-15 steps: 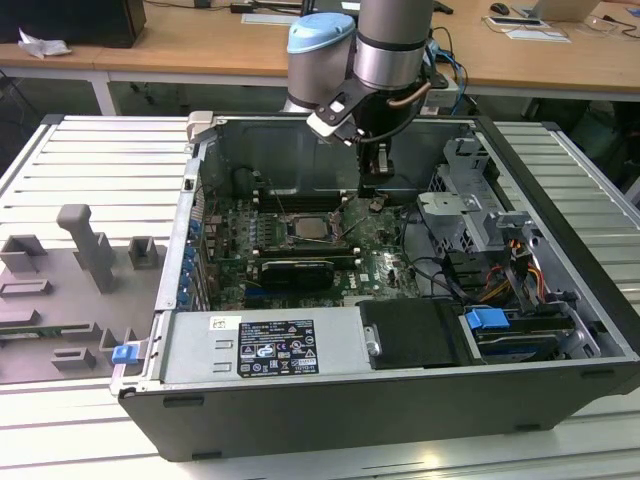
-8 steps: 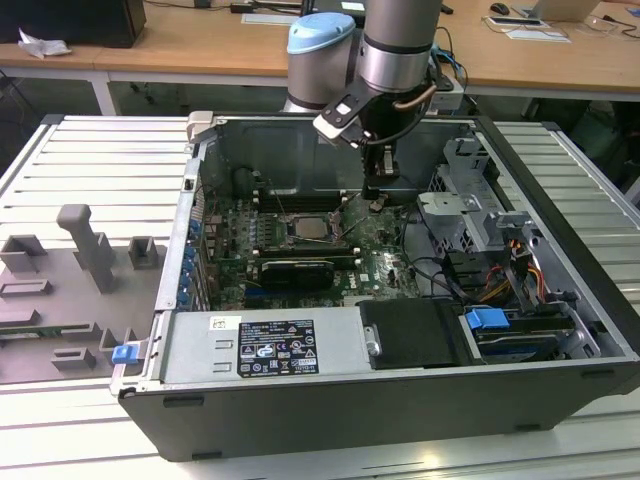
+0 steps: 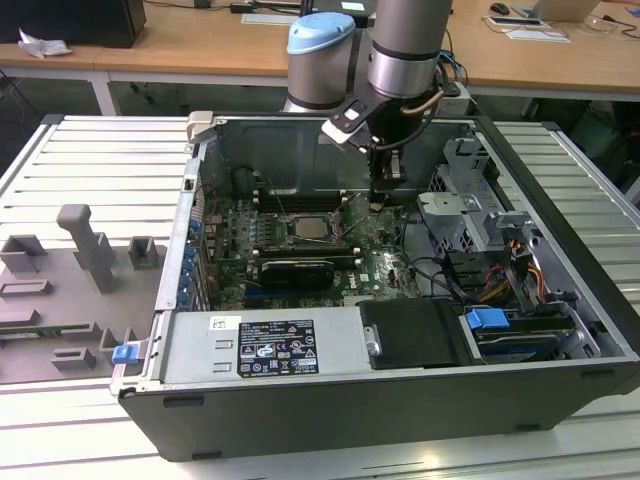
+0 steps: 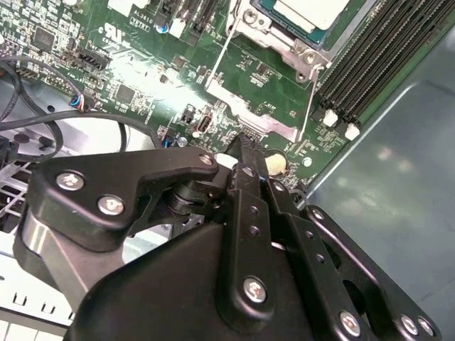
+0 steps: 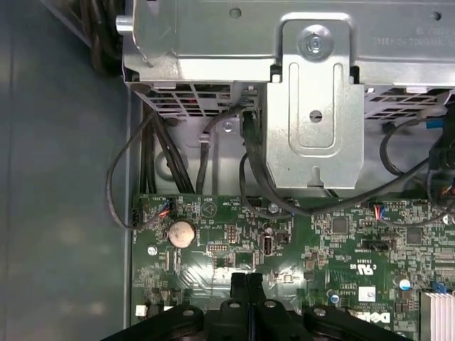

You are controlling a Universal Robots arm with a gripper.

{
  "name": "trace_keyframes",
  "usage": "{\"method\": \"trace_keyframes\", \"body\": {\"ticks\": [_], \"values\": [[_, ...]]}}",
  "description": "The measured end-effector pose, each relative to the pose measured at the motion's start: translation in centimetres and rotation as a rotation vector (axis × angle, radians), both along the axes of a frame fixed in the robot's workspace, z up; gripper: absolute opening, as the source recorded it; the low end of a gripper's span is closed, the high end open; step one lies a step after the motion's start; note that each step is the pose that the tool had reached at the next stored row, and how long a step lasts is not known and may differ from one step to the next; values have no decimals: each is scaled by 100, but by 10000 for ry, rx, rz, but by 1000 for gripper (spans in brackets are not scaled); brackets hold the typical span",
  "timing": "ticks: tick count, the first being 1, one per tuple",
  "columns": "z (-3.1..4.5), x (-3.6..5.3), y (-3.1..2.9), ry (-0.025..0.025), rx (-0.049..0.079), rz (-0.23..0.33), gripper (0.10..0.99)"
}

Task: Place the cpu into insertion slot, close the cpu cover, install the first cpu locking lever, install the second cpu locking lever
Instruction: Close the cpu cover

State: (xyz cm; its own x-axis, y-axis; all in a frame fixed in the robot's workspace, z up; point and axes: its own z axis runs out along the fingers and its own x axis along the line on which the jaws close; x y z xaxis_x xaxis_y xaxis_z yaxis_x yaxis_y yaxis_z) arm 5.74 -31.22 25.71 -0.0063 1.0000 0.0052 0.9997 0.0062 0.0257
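— Grey slatted bench [image 3: 90, 160], open dark computer case [image 3: 300, 390]: where's the chip?
— Mid-frame, the pale silvery square cpu [image 3: 312, 227] sits in the silver-rimmed insertion slot [image 3: 286, 226]. Your black gripper [image 3: 385, 197], pinched together and empty, hangs just to the exterior view's right of it. I'd judge you're on the lever step, which needs a fine push.

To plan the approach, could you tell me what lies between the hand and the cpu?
In the second wrist view, a silver metal bracket and green motherboard lie between hand and cpu.

Ribbed silver aluminium table [image 3: 100, 150] has a big open dark-grey metal computer case [image 3: 400, 410] sitting on it, with a grey plastic block fixture [image 3: 60, 290] on the exterior view's left.
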Motion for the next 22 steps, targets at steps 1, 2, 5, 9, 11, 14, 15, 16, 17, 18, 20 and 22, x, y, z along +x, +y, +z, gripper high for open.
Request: {"method": "trace_keyframes", "body": {"ticks": [1, 2, 5, 9, 11, 14, 15, 16, 17, 18, 20, 22], "values": [[-6, 0, 0, 7, 1, -1, 106], [-10, -1, 0, 13, 0, -1, 106], [-20, -12, -1, 33, 6, 1, 106], [-23, -75, -2, 38, 18, 2, 106], [-24, -146, -2, 38, 27, 2, 106], [-24, -202, -3, 38, 34, 1, 106], [-24, -218, -4, 38, 35, 1, 106], [-24, -231, -4, 38, 36, 2, 106], [-24, -251, -4, 37, 38, 2, 106], [-24, -260, -4, 38, 38, 2, 106], [-24, -279, -4, 37, 39, 1, 106], [-25, -308, -4, 38, 41, 1, 106]]}}
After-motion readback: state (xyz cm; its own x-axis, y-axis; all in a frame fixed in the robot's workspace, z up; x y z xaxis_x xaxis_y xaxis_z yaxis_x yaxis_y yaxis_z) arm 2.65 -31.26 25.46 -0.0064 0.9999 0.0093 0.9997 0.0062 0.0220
